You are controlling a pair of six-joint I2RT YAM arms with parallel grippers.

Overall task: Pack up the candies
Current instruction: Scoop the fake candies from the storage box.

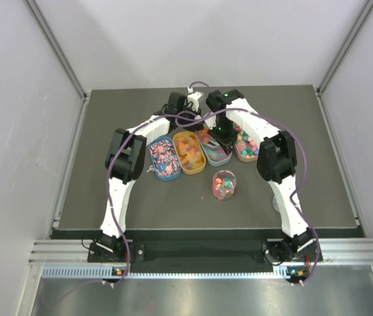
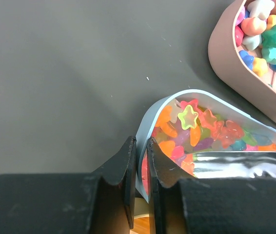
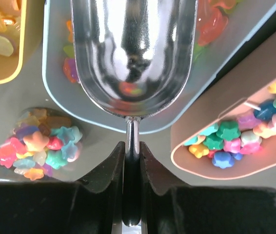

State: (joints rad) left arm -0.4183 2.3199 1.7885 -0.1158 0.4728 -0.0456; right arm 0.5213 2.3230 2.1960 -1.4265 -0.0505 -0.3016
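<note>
The candies (image 2: 191, 117), tiny bright star-shaped and gummy sweets in mixed colours, are seen spread over four oval trays set side by side at the middle of the dark table (image 1: 107, 197). A further share is held in a clear round jar (image 1: 224, 196) standing just in front of the trays. Translucent orange, red and yellow ones are heaped in the pale blue oval plastic tray (image 2: 148, 121), and opaque pastel stars are kept in the pink oval plastic tray (image 2: 226, 63) beside it on the right. Pink-purple pieces are found in the blue oval tray (image 1: 168, 178) and yellow gummies in the orange oval tray (image 1: 195, 172). A shiny metal scoop (image 3: 133, 48) is held over the pale blue tray, only reflections being shown in its bowl. Its thin handle is clamped between the fingers of the right gripper (image 3: 132, 146). The wall of the same tray is pinched by the left gripper (image 2: 140, 144), one finger inside the rim and one outside
</note>
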